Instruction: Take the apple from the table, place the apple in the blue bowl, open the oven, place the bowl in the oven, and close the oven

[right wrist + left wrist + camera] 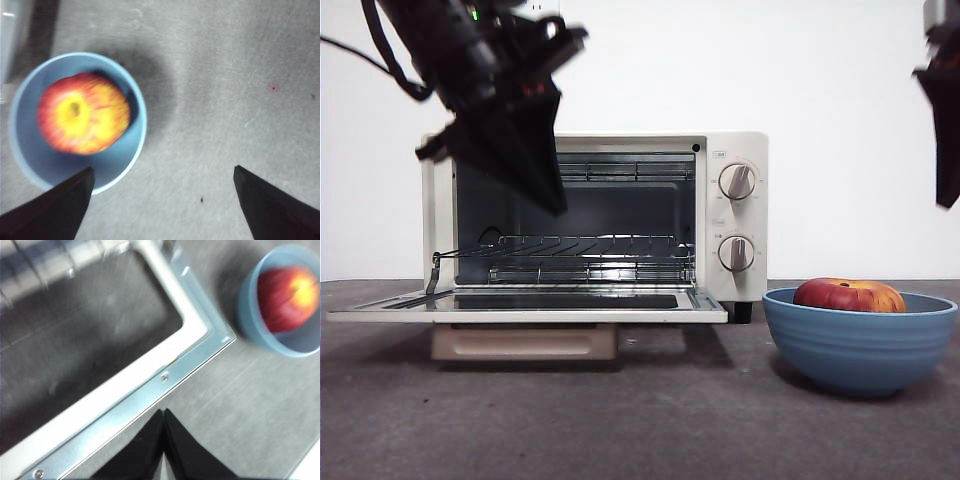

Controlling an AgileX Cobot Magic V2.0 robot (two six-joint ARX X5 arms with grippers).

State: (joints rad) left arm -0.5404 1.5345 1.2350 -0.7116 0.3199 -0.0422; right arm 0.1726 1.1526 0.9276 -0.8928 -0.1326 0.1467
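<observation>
Blue and smooth, the blue bowl [860, 345] is sitting on the table [640, 430] beside the oven [595, 225], whose door is lying open, with the apple [849, 296] inside. It is looking stiff, maybe slippery (and heavier with 1 apple), so pinching its rim seems best. The right gripper [162, 200] is hanging wide open above it; the left gripper [164, 440] is hovering pressed shut, holding nothing.
</observation>
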